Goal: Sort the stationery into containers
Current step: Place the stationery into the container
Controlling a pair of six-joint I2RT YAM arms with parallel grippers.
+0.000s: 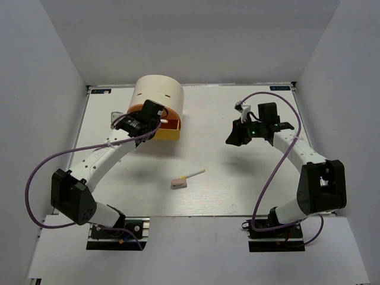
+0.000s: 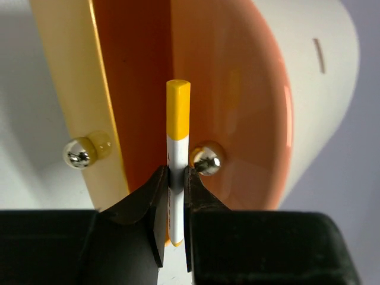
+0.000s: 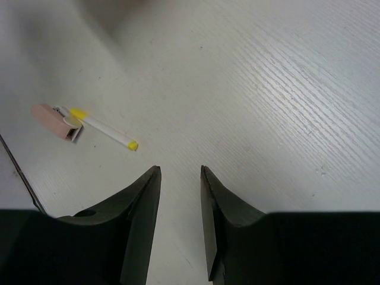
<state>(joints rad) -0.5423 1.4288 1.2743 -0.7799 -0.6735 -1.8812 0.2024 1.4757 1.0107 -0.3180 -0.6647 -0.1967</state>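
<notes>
— Tabletop (image 1: pixel 237 190) and room: what do you see?
— White boards with a fine grain, closed in by plain pale walls (image 1: pixel 35 89) at the left, right and back.
— And the stationery?
— The left gripper (image 2: pixel 176 178) is clamped on a thin white pen (image 2: pixel 178 113) with a yellow tip. It holds the pen upright in the wrist view, just in front of the orange drawer (image 2: pixel 237 101). The cream chest (image 1: pixel 157 92) stands at the back of the table, left of centre. A yellow drawer (image 2: pixel 65 89) front is beside the orange one, and each has a shiny round knob (image 2: pixel 77 155).
— Anything loose?
— Mid-table, a pinkish mini stapler lies touching a second pen (image 3: pixel 104 126), also white with yellow ends.
— The other arm?
— The right gripper (image 3: pixel 180 172) hangs over bare table, well apart from them, with its jaws parted and nothing between them.
</notes>
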